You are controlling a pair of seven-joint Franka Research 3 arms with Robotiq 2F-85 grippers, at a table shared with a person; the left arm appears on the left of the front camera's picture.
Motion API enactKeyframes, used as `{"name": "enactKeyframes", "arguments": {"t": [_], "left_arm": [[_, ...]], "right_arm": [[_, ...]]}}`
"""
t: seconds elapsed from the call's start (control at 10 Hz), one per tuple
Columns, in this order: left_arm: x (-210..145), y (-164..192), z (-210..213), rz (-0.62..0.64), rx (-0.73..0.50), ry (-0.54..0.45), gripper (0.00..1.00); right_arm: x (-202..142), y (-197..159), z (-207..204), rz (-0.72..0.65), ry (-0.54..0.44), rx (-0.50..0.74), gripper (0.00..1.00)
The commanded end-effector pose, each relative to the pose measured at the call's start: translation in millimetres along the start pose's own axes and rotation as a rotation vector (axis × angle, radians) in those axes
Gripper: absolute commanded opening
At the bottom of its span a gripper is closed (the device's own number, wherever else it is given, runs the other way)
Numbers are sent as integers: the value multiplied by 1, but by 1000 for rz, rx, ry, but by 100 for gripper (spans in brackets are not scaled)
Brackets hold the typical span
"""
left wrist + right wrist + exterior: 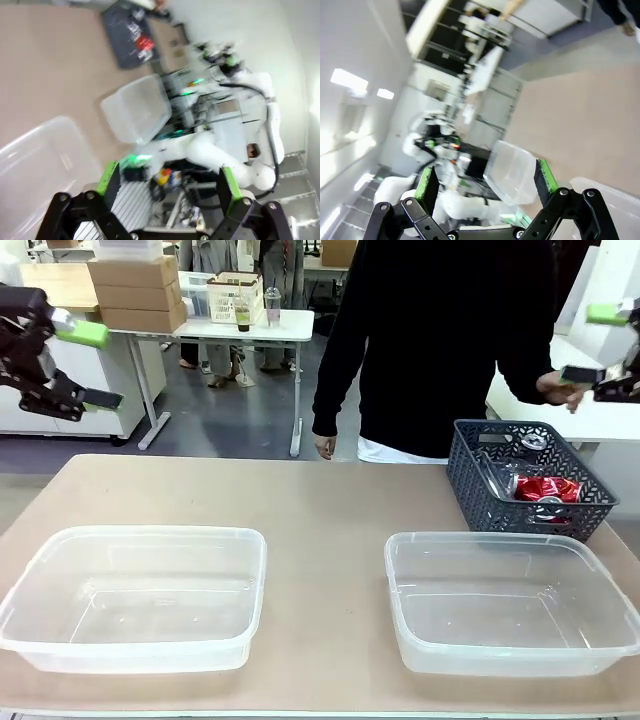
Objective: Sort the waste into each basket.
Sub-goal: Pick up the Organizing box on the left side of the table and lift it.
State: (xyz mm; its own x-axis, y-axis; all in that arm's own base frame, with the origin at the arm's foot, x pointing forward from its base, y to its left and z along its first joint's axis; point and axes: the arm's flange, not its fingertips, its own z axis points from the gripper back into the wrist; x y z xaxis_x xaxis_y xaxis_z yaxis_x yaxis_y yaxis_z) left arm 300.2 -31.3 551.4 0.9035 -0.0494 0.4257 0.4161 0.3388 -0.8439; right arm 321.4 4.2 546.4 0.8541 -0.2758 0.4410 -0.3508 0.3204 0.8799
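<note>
Along the tan bench's near edge sit two empty clear plastic tubs, one left, one right. The waste, a crushed red can among it, lies in the dark grey mesh basket at the far right corner. The left end effector and right end effector hang spread, empty. I judge the right could strike the person's hand beside it. The front view shows that closeness, while the blurred left wrist view offers the right arm's white body.

Bare lane running between left tub and right tub; table far-left lying open. Basket crowding far-right corner, person standing at far edge behind it.
</note>
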Motion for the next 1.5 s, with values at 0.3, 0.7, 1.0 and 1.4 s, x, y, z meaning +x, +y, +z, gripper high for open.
{"name": "enactKeyframes", "arguments": {"t": [0.3, 0.7, 1.0, 1.4], "left_arm": [[-57, -12, 68, 216, 870, 373, 100], [-78, 8, 64, 212, 815, 411, 100], [-78, 8, 64, 212, 815, 411, 100], [-115, 64, 22, 231, 962, 193, 100]], "right_arm": [[-92, 53, -238, 25, 433, -439, 100], [-152, 57, -270, 55, 543, -403, 100], [-142, 48, -270, 44, 576, -379, 100], [-172, 45, -382, -181, 596, -786, 100]]}}
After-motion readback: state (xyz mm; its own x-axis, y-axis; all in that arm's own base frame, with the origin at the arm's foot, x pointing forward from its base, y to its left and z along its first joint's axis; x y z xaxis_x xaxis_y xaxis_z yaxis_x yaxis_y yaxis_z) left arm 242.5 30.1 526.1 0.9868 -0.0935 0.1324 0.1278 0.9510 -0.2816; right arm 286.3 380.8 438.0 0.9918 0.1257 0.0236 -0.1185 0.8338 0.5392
